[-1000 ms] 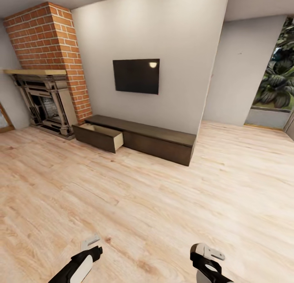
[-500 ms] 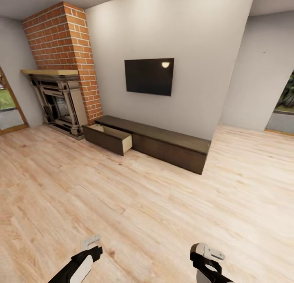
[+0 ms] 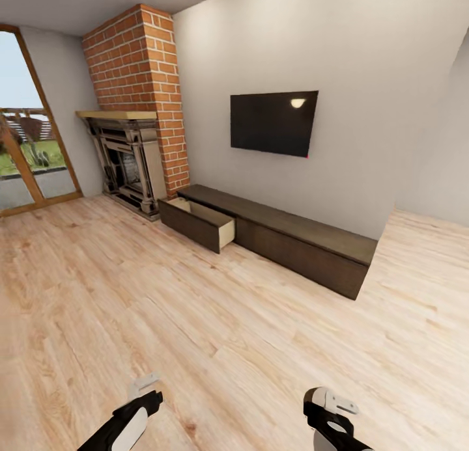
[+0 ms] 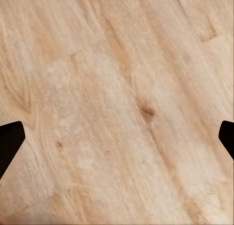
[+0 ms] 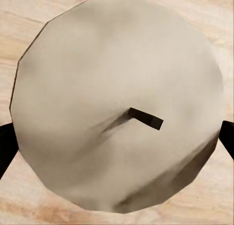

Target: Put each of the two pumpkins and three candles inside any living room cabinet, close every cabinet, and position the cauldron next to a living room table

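Observation:
A pale cream candle with a dark wick sits between the two dark fingers of my right gripper, which is shut on its sides. In the head view that gripper hangs low over the wood floor. My left gripper is open with only floorboards between its fingers, and it appears at the lower left of the head view. The long dark-brown cabinet stands against the wall under the TV. Its left drawer is pulled out, showing pale wood inside. The pumpkins, cauldron and table are out of view.
A brick fireplace stands left of the cabinet, and a glass door is at the far left. A black TV hangs on the wall. Wide wood floor lies between me and the cabinet.
The camera has turned left, so the cabinet, TV and fireplace have shifted right in the picture and the glass door has come into view. Both arms keep their pose.

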